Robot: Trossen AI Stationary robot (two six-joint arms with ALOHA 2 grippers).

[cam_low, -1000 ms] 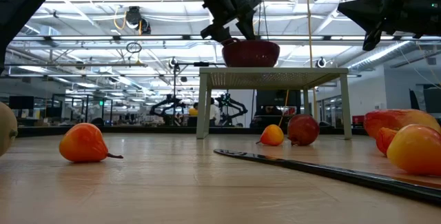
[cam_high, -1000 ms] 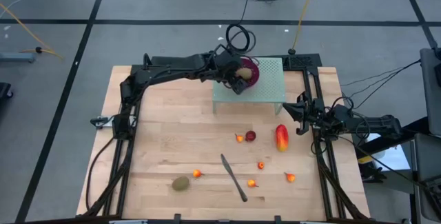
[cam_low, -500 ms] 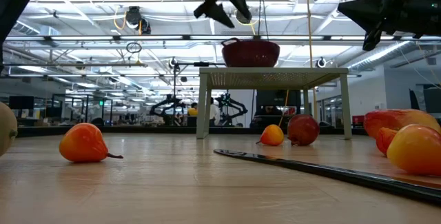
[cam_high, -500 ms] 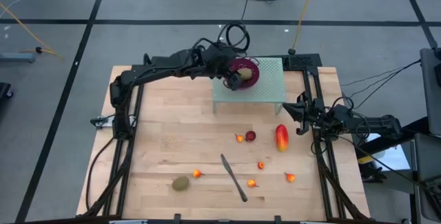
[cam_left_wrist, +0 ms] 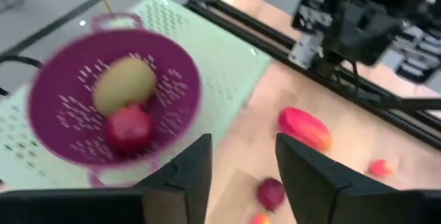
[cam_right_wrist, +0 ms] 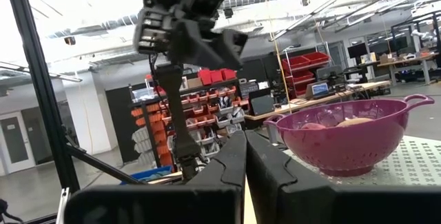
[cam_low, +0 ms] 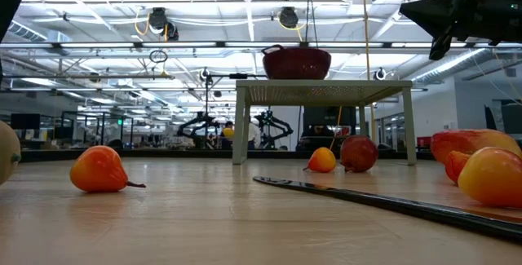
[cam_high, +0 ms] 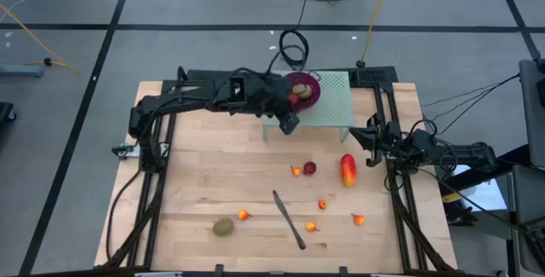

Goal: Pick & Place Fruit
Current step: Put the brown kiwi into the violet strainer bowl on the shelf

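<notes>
A purple bowl stands on a pale green perforated rack at the table's far side. It holds a kiwi and a dark red fruit. My left gripper hovers high over the rack's near left corner, open, with nothing between its fingers. On the table lie the mango, another dark red fruit, a second kiwi and several tiny orange-red fruits, one of them near the knife. My right gripper waits shut at the right edge.
A long dark-handled knife lies slantwise among the small fruits near the table's front. Metal frame rails run along the table's left and right sides. Bare wood lies between the rack and the loose fruit.
My left gripper has pulled back from the purple bowl toward the table's near edge and risen well above the rack. The kiwi and the dark red fruit stay in the bowl.
</notes>
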